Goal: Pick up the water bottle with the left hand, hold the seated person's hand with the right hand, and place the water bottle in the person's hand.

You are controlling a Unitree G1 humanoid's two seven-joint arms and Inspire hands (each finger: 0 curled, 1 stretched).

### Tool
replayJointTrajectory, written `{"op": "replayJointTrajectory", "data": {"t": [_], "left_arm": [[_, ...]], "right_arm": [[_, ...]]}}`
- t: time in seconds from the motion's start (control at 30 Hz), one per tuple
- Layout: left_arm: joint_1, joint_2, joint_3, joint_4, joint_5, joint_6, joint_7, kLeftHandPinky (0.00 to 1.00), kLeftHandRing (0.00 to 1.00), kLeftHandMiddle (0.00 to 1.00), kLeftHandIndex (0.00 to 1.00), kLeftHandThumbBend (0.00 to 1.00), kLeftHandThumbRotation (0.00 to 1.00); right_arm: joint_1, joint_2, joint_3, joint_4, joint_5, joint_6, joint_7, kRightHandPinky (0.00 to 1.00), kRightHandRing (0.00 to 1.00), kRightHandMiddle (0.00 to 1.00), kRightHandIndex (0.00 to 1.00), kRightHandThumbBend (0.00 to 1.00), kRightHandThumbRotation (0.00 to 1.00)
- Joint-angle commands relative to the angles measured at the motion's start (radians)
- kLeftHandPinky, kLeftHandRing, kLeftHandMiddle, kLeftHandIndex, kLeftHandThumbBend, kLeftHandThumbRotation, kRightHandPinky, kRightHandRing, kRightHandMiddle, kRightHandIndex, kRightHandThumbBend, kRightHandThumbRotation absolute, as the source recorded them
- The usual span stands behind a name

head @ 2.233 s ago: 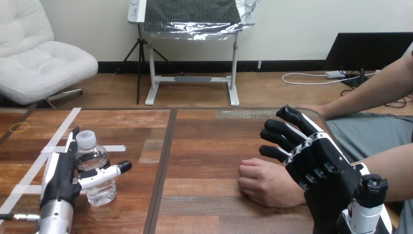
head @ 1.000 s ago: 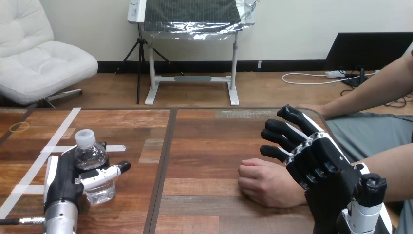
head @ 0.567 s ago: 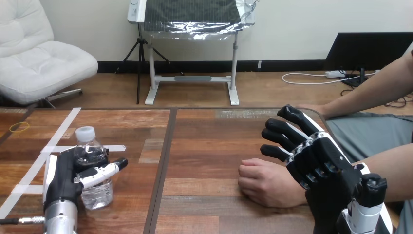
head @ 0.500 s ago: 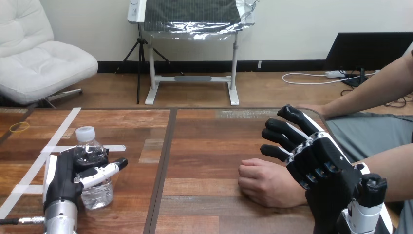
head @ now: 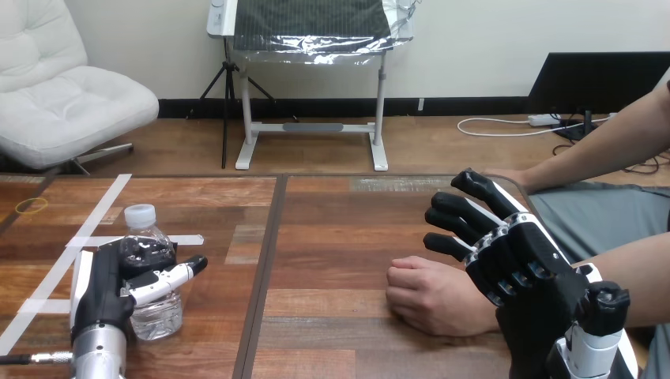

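water bottle (head: 158, 314) stands upright at the left of the tabletop (head: 340, 229); small, clear, capped. left hand (head: 103, 288) wraps it, fingers curled round the upper body, thumb across the front. thin plastic, probably light; likely to dent under a hard squeeze and may slip. a mid-body hold looks safest. right hand (head: 513, 268) has its fingers straight and spread, above the wrist of the person's hand (head: 430, 298), a fist resting on the wood; not curled round it.

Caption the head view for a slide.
Left hand curled round the bottle standing on the table; right hand open beside the person's hand.
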Motion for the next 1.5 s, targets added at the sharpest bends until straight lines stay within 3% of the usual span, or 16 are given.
{"op": "replayJointTrajectory", "data": {"t": [0.0,0.23,0.53,0.67,0.77,1.1,1.47], "left_arm": [[-0.016,-0.012,-0.005,-0.125,-0.017,-0.090,-0.001,0.31,0.37,0.42,0.44,0.63,0.00],[0.041,-0.028,-0.008,-0.237,-0.029,-0.151,-0.010,0.29,0.36,0.41,0.42,0.63,0.00],[0.125,-0.060,-0.016,-0.405,-0.059,-0.214,-0.042,0.27,0.33,0.39,0.41,0.62,0.00],[0.164,-0.079,-0.023,-0.483,-0.075,-0.239,-0.056,0.26,0.32,0.38,0.40,0.61,0.00],[0.228,-0.109,-0.041,-0.605,-0.091,-0.254,-0.079,0.26,0.31,0.36,0.39,0.58,0.00],[0.311,-0.150,-0.068,-0.771,-0.131,-0.206,-0.115,0.25,0.30,0.35,0.38,0.54,0.00],[0.349,-0.167,-0.077,-0.845,-0.142,-0.191,-0.135,0.23,0.29,0.34,0.38,0.50,0.00]], "right_arm": [[-0.054,0.001,-0.024,0.003,-0.023,-0.018,-0.010,0.78,0.83,0.82,0.86,0.91,1.00],[-0.086,-0.016,-0.050,0.013,-0.047,-0.006,-0.018,0.78,0.82,0.82,0.85,0.87,1.00],[-0.175,-0.066,-0.120,0.058,-0.069,-0.013,-0.007,0.73,0.80,0.81,0.84,0.85,1.00],[-0.225,-0.106,-0.159,0.073,-0.071,0.003,-0.002,0.71,0.80,0.81,0.84,0.85,1.00],[-0.304,-0.174,-0.225,0.114,-0.101,0.014,-0.007,0.69,0.78,0.80,0.83,0.85,1.00],[-0.406,-0.269,-0.298,0.196,-0.151,0.023,-0.016,0.69,0.78,0.80,0.81,0.83,0.99],[-0.489,-0.359,-0.336,0.296,-0.217,0.004,-0.015,0.69,0.77,0.79,0.82,0.89,0.98]]}}
